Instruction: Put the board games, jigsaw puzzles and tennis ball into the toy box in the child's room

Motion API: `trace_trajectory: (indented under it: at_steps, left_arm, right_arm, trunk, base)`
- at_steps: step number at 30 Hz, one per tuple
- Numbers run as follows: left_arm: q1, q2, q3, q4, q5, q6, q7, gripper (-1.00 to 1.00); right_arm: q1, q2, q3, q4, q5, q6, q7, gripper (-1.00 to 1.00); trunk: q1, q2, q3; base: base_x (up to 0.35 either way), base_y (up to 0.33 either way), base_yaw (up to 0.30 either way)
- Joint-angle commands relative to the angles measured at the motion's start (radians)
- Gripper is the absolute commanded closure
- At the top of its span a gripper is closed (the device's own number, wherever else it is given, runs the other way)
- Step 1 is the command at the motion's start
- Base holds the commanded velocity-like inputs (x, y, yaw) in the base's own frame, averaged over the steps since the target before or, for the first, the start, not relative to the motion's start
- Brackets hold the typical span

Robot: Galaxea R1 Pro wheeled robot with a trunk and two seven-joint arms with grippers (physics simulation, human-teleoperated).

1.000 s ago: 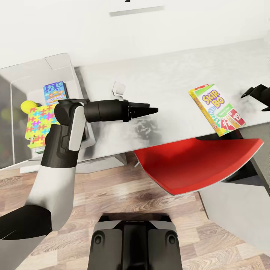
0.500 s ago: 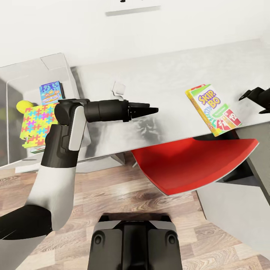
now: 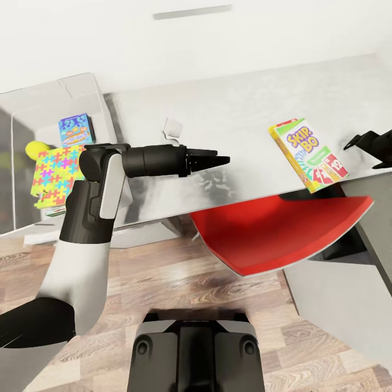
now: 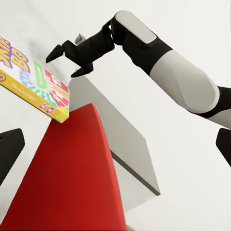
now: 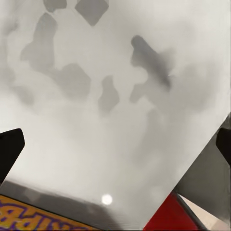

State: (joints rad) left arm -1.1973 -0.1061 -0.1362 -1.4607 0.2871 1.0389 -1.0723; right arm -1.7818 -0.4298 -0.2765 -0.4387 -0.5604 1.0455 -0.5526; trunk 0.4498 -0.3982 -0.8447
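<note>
The toy box [image 3: 81,90], a light grey bin, stands at the left end of the table [image 3: 245,103]. Inside it lie a blue board game [image 3: 75,129], a bright jigsaw puzzle [image 3: 54,174] and the tennis ball [image 3: 34,148]. A green-red-yellow Skip-Bo board game [image 3: 307,155] lies at the table's front edge, also seen in the left wrist view [image 4: 33,79]. My left gripper [image 3: 223,159] hovers open over the table's middle, holding nothing. Just right of the Skip-Bo box, my right gripper [image 3: 360,155] is open and apart from it.
A red chair [image 3: 283,228] is tucked under the table's front edge, below the Skip-Bo box. A small white object [image 3: 173,128] sits on the table near the toy box. A lower grey desk section [image 3: 348,294] is at the right, above wood-plank floor [image 3: 190,277].
The whole picture has shifted a little, so the camera has moved. My right gripper sits slightly lower beside the Skip-Bo box. My left arm keeps its pose.
</note>
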Motion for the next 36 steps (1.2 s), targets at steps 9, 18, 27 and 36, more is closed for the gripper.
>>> trace_trajectory:
  at_steps: [9,18,27,36]
  left_arm:
    - [-0.001,-0.001,0.000,0.000,0.000,0.004,-0.003,-1.00]
    - [-0.001,0.000,0.000,0.000,0.000,0.004,-0.003,-1.00]
    - [-0.001,0.000,0.000,0.000,-0.002,0.004,-0.003,-1.00]
    - [0.000,0.000,0.000,0.000,-0.002,0.004,-0.003,-1.00]
  right_arm:
    - [-0.001,0.000,-0.003,0.002,-0.010,0.002,-0.010,-1.00]
    - [-0.001,0.005,-0.003,0.025,-0.009,0.002,-0.010,-1.00]
    - [-0.001,0.011,-0.003,0.029,-0.009,0.002,-0.011,-1.00]
    - [-0.001,0.012,-0.003,0.042,-0.009,0.002,-0.013,-1.00]
  trunk:
    - [0.000,-0.002,-0.001]
    - [0.000,-0.002,-0.001]
    - [0.000,-0.002,-0.001]
    - [0.000,-0.002,-0.001]
  base:
    - [-0.131,0.000,0.000]
    - [-0.013,0.000,0.000]
    - [-0.086,0.099,0.000]
    - [-0.042,0.025,0.000]
